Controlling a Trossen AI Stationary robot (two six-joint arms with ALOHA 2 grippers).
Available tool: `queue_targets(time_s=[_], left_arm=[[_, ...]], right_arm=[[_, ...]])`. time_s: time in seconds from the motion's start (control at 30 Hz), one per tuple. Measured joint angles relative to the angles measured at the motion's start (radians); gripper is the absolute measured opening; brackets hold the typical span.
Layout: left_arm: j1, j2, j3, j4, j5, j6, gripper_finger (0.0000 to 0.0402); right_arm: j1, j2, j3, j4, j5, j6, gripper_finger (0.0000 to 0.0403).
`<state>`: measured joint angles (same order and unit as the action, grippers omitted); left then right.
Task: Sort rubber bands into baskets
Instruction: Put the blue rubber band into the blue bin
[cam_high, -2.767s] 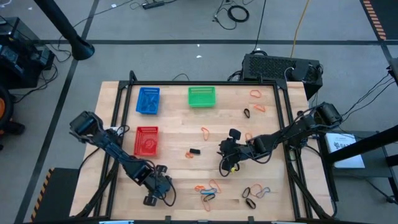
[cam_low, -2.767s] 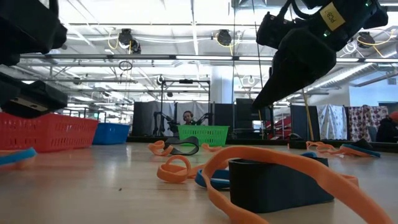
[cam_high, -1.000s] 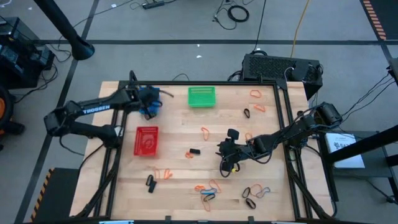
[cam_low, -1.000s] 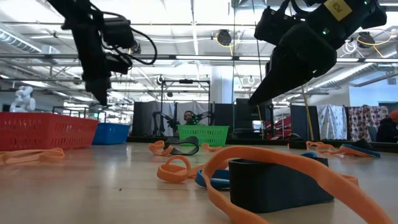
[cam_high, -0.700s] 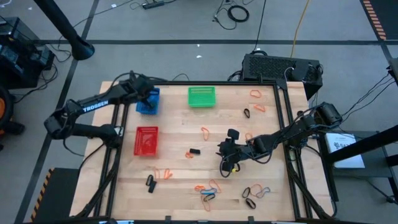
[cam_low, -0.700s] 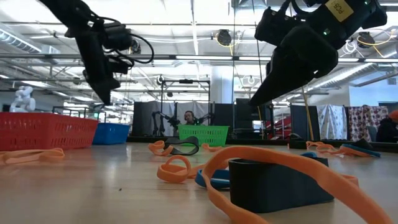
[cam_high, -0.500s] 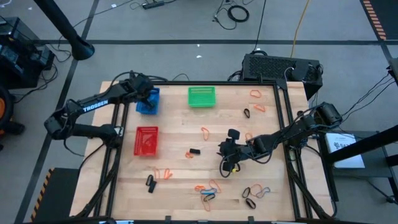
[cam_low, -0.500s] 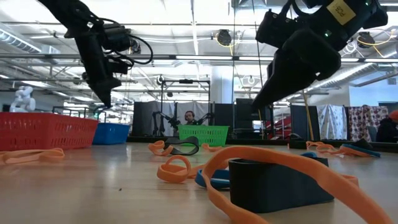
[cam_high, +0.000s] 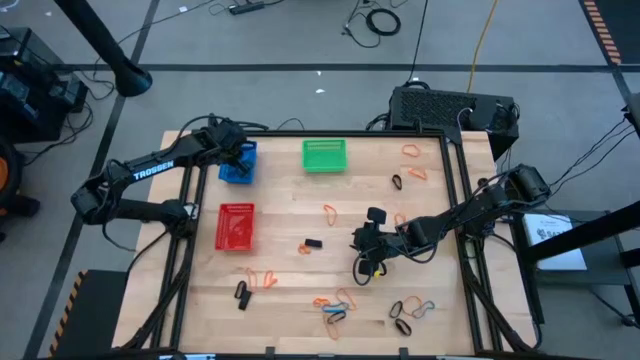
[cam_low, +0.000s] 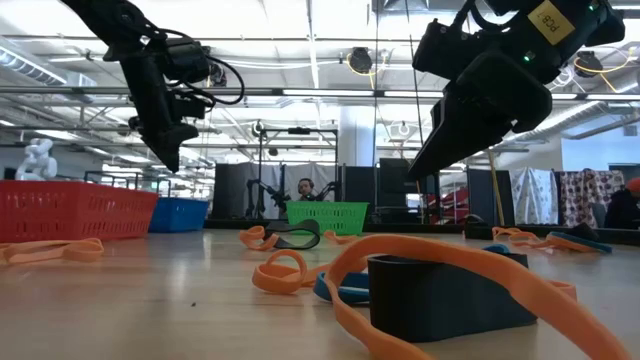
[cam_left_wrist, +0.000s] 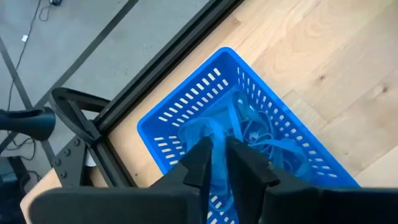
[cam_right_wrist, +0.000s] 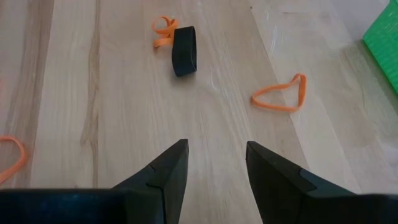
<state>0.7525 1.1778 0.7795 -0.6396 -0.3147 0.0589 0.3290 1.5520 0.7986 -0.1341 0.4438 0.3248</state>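
Light wooden table (cam_high: 290, 215) bearing blue basket (cam_high: 240, 165), green basket (cam_high: 324, 155), red basket (cam_high: 235, 226) at far left; rubber bands (cam_high: 335, 305) scattered near and right.

**Left gripper above blue basket**

The left gripper (cam_left_wrist: 221, 163) sits directly over the blue basket (cam_left_wrist: 186, 109), fingers parted by a narrow gap with a blue rubber band (cam_left_wrist: 219, 149) between them. More blue bands (cam_left_wrist: 264, 134) lie tangled inside the basket. The basket stands on the wooden table (cam_left_wrist: 323, 68) near its corner, beside the black frame rail (cam_left_wrist: 155, 68).

Grey floor (cam_high: 300, 40), cables (cam_high: 378, 20)
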Motion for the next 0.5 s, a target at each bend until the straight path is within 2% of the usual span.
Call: queue_targets(time_s=[0.17,0.33,0.4,0.5], left_arm=[[0.0,0.0,0.0,0.0,0.008,-0.004,0.0082],[-0.002,0.0,0.016,0.001,0.018,-0.113,0.0086],[-0.01,-0.001,0.032,0.006,0.108,-0.117,0.0086],[-0.057,-0.001,0.043,0.046,0.351,-0.126,0.0086]], right_arm=[[0.0,0.0,0.0,0.0,0.0,0.0,0.0155],[0.0,0.0,0.0,0.0,0.0,0.0,0.0155],[0.0,0.0,0.0,0.0,0.0,0.0,0.0155],[0.0,0.0,0.0,0.001,0.0,-0.001,0.0155]])
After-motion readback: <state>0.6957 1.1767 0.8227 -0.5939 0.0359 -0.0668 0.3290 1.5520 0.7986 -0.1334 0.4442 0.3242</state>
